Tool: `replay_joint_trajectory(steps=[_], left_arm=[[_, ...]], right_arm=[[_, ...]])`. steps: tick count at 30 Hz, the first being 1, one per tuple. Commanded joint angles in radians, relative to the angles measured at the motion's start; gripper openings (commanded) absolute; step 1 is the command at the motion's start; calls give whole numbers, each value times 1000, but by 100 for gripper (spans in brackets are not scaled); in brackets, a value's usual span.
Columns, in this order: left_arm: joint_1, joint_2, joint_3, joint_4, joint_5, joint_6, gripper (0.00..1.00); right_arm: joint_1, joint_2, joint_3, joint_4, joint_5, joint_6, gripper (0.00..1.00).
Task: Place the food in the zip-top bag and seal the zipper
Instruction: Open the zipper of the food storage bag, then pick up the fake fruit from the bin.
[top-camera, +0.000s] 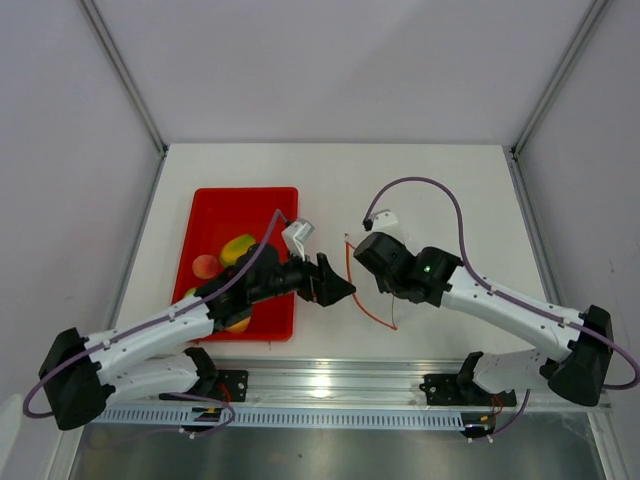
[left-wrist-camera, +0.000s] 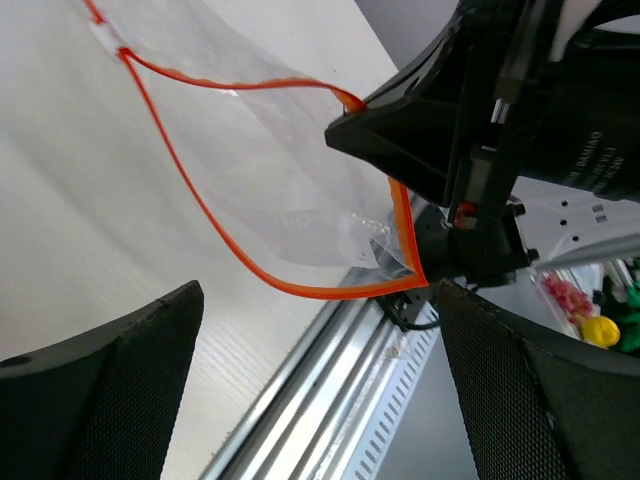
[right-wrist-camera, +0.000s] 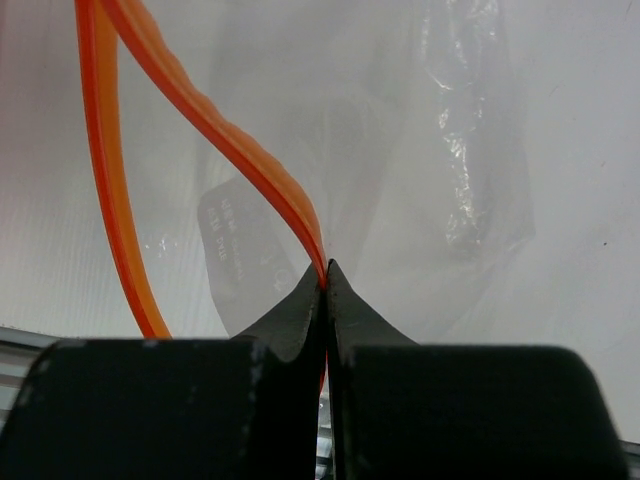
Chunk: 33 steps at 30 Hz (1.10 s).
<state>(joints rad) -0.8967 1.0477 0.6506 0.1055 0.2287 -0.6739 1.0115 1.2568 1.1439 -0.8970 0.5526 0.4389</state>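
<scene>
White tabletop (top-camera: 420, 190), pale panels on three sides.

Top view:
- I log a red tray (top-camera: 215, 205) on the left half. It holds the food I can see: a yellow-green fruit (top-camera: 238, 248), a peach-pink fruit (top-camera: 205, 266) and an orange fruit (top-camera: 238, 323) partly under the left arm. A sliver of green shows beside that arm, and I cannot identify it.
- Just right of the tray, the left gripper (top-camera: 340, 288) and right gripper (top-camera: 360, 252) face each other closely.
- The zip-top bag (top-camera: 375, 303) sits at and below the grippers and is nearly invisible. Its zipper (top-camera: 356, 295) reads as a thin orange-red curve.

Left wrist view:
- The left gripper's fingers (left-wrist-camera: 120, 380) are spread wide at the lower corners, with nothing touching the pads.
- The bag is ahead of them with its mouth gaping, and the zipper forms an open loop.
- The right gripper's black tip pinches one lip of the zipper at upper right.
- An aluminium rail (left-wrist-camera: 330, 400) runs along the table's near edge.

Right wrist view:
- The right gripper's fingers (right-wrist-camera: 200, 400) are pressed together, clamping the zipper strip at their tips.
- A second strand of the strip drops apart at left.
- I see creased clear film beyond the strip, over white table.
</scene>
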Motion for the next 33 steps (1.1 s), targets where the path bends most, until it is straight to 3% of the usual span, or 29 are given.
replay_joint_trajectory(steps=[1,4,10,19,26,33], left_arm=[[2,-102,26,-113,-142,63,100],[63,-152,43,-274,-299,33,99],[309,-166,90,-498,-371,-24,100],[413,-133,187,-610,-635,-73,100],[574,-16,236,-731,-580,-219,100],[653,129,294,-765,-522,-306,100]], right_arm=[[-19,26,7,38,-25,-5,0],[-34,42,11,41,-43,1,0],[-54,69,28,30,-54,11,0],[-68,90,62,18,-56,-8,0],[-91,104,66,35,-72,-40,0],[-97,116,65,27,-77,-72,0]])
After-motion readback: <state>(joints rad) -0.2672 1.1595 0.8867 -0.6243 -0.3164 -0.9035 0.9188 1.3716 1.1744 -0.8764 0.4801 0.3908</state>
